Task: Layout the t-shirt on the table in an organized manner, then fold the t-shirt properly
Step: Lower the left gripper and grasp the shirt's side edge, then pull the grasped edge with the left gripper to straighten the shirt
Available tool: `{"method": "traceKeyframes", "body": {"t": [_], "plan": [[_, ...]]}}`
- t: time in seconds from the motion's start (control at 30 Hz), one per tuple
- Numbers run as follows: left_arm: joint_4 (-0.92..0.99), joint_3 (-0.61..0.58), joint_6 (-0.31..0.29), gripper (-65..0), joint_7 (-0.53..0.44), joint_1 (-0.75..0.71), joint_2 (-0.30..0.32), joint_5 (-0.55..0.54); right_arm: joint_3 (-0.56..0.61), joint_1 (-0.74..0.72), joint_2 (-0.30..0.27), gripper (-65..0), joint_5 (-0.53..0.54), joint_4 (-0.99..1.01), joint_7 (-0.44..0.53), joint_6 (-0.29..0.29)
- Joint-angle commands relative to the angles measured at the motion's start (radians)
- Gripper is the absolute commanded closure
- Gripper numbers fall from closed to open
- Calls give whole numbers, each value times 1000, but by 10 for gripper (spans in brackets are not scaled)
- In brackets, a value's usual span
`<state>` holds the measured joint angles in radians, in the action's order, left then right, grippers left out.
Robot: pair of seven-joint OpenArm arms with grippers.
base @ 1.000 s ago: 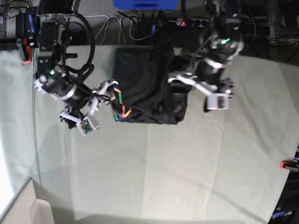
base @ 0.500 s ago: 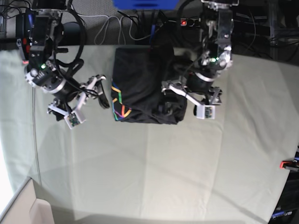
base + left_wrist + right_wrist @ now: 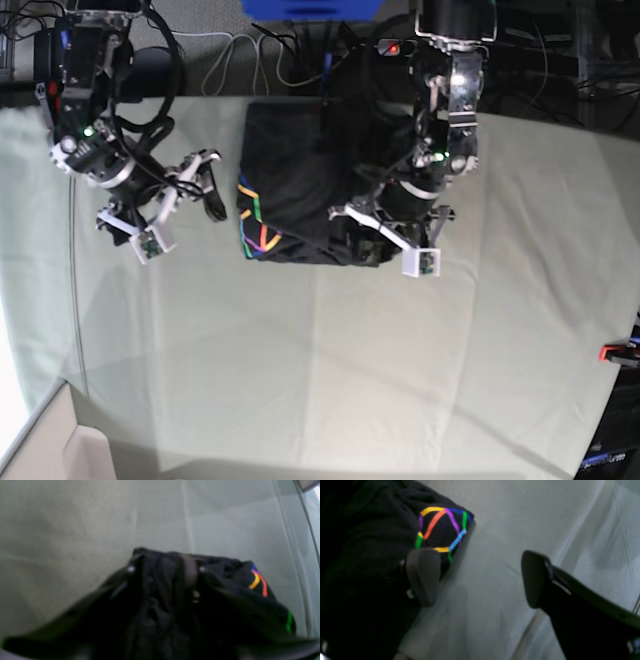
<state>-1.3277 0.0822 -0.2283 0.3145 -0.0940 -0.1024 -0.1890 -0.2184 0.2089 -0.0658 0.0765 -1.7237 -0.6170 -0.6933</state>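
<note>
The black t-shirt (image 3: 300,170) lies folded in a rough rectangle at the back middle of the table (image 3: 350,360), with its rainbow print (image 3: 255,225) at the near left corner. My left gripper (image 3: 362,236) is down on the shirt's near right corner. In the left wrist view its jaws (image 3: 165,568) stand narrow with bunched black t-shirt fabric (image 3: 225,592) between them. My right gripper (image 3: 205,185) hangs open left of the shirt. In the right wrist view, one of its fingers (image 3: 423,575) is beside the printed corner (image 3: 442,530), and bare table (image 3: 520,517) lies between them.
Cables and a power strip (image 3: 400,47) run behind the table's far edge, next to a blue box (image 3: 310,8). A red clamp (image 3: 615,352) sits at the right edge. The table's left edge (image 3: 72,300) drops off beyond the right arm.
The left arm has swung left and down onto the shirt's near right corner, and its jaws have narrowed on the fabric. The right arm has drawn back left from the printed corner, still open.
</note>
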Motion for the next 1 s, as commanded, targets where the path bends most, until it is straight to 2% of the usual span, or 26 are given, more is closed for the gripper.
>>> {"method": "traceKeyframes", "body": {"t": [0.0,0.07,0.13,0.17,0.4,0.6,0.77,0.97], "plan": [[-14,-2,-6,-133,-21,15,-4,-33,-14,-4,-7,-517,10,-20,19,-5],[-17,-6,-6,-93,-21,17,3,-88,-22,-2,-7,-517,10,-20,19,-5],[-23,-6,-6,-16,-21,18,13,-142,-22,-1,-7,-517,10,-20,19,-5],[-23,-9,-6,0,-19,32,25,-166,-23,-1,-9,-517,10,-20,19,-5],[-54,-68,-3,0,-19,67,97,-292,-25,2,-19,-516,10,-20,19,-5],[-23,-69,-3,-3,-11,115,112,-301,-25,4,-16,-515,10,-20,19,-5],[33,-69,-3,-64,-10,130,111,-301,-25,21,-16,-515,12,-32,19,-5],[23,-66,-3,-250,-10,98,112,-309,-25,24,-16,-515,10,-75,19,-5]]}}
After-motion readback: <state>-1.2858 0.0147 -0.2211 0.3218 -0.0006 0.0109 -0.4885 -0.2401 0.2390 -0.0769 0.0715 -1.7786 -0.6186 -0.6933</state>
